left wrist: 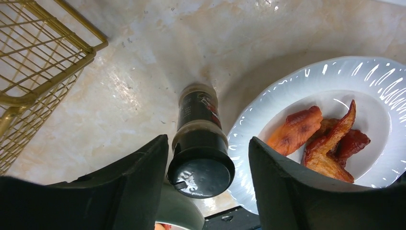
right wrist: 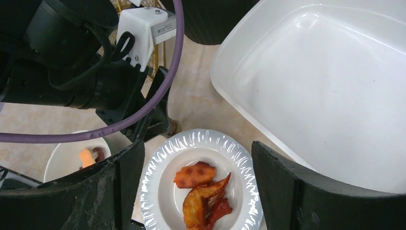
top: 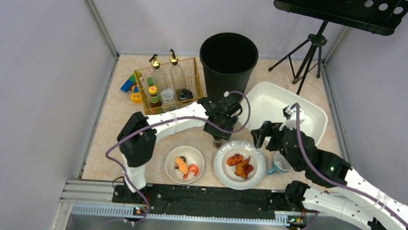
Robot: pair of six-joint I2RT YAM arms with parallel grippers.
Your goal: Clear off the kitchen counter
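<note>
Beneath left pincer (left wrist: 208, 142), wrist view shows black-capped jar (left wrist: 199, 122).

The worktop (left wrist: 143, 57) looked like smooth, shiny marbled stone. The white plate (left wrist: 287, 96) was glossy with a ridged rim. The basket (left wrist: 43, 62) was gold metal wire. The tub (right wrist: 335, 96) was smooth white plastic.

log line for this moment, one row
left gripper: open around spice jar | right gripper: open over chicken plate | kitchen counter: not yet cleared
</note>
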